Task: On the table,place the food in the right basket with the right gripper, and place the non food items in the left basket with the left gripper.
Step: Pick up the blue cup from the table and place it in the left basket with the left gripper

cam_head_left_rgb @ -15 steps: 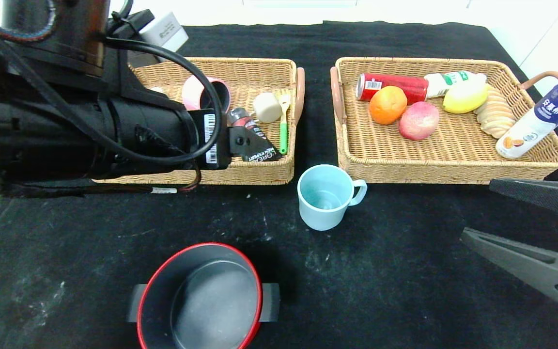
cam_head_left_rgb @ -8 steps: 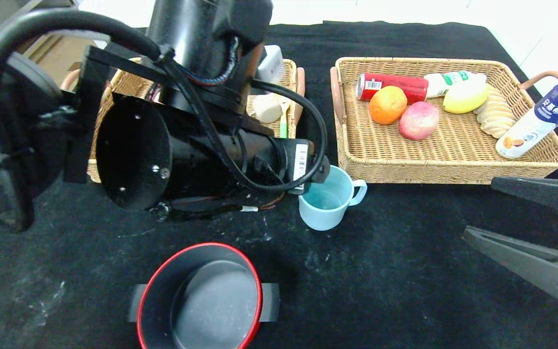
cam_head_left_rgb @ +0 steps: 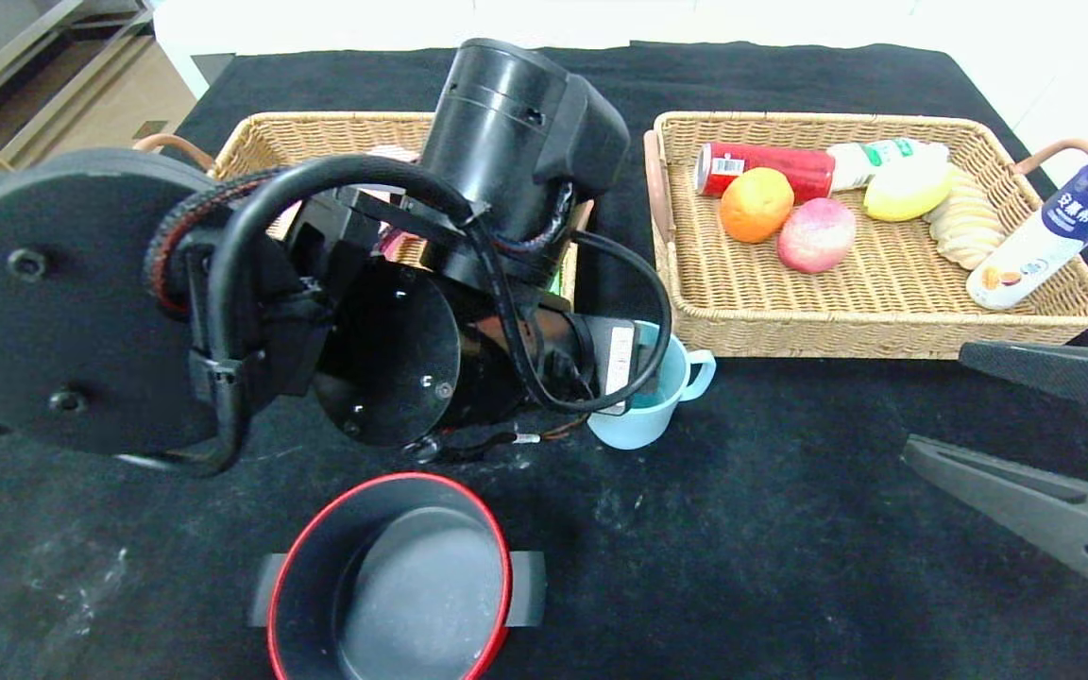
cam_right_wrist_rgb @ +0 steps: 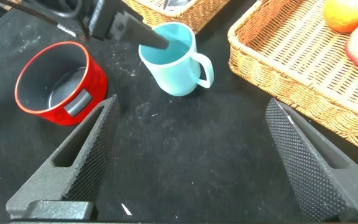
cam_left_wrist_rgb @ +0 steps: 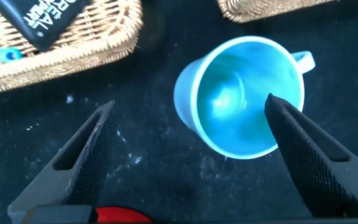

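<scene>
Blue mug [cam_head_left_rgb: 650,416] half hidden by left arm, left gripper [cam_left_wrist_rgb: 191,134] wide – straddling its rim, left basket [cam_head_left_rgb: 336,132] mostly blocked.

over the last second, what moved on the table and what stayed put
The left arm swung out from over the left basket toward the blue cup; the left gripper now hangs open at it, one finger over its mouth, holding nothing. The cup, the red pot, the right basket's food and the open, parked right gripper stayed put.
</scene>
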`<action>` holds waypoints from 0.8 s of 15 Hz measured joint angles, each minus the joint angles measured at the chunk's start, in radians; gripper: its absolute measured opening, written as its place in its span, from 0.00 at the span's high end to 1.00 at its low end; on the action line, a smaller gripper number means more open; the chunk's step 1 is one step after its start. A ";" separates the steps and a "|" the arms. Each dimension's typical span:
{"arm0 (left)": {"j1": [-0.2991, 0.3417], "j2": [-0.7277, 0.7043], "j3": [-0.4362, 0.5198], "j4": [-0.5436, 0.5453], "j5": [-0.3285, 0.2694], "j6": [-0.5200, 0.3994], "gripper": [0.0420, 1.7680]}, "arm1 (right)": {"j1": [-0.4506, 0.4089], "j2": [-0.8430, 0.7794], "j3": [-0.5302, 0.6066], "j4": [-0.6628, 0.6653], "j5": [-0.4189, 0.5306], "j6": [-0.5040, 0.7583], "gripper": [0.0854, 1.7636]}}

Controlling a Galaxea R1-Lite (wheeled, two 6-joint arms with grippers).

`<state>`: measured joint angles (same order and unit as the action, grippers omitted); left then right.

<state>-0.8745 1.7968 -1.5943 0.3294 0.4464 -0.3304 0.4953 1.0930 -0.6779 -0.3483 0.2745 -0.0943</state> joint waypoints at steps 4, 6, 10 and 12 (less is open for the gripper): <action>0.001 0.041 -0.023 -0.005 0.021 -0.001 0.04 | -0.002 0.005 0.000 -0.001 -0.001 0.000 0.03; 0.002 0.056 -0.028 -0.010 0.025 -0.001 0.03 | -0.002 0.008 0.000 -0.001 -0.002 0.000 0.03; 0.006 0.085 -0.046 -0.012 0.045 -0.001 0.03 | -0.002 0.018 0.000 -0.001 -0.002 0.000 0.03; 0.006 0.090 -0.050 -0.012 0.046 -0.001 0.03 | -0.002 0.023 0.001 -0.007 -0.002 0.000 0.03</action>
<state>-0.8683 1.8868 -1.6438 0.3174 0.4926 -0.3313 0.4934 1.1155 -0.6772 -0.3549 0.2728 -0.0947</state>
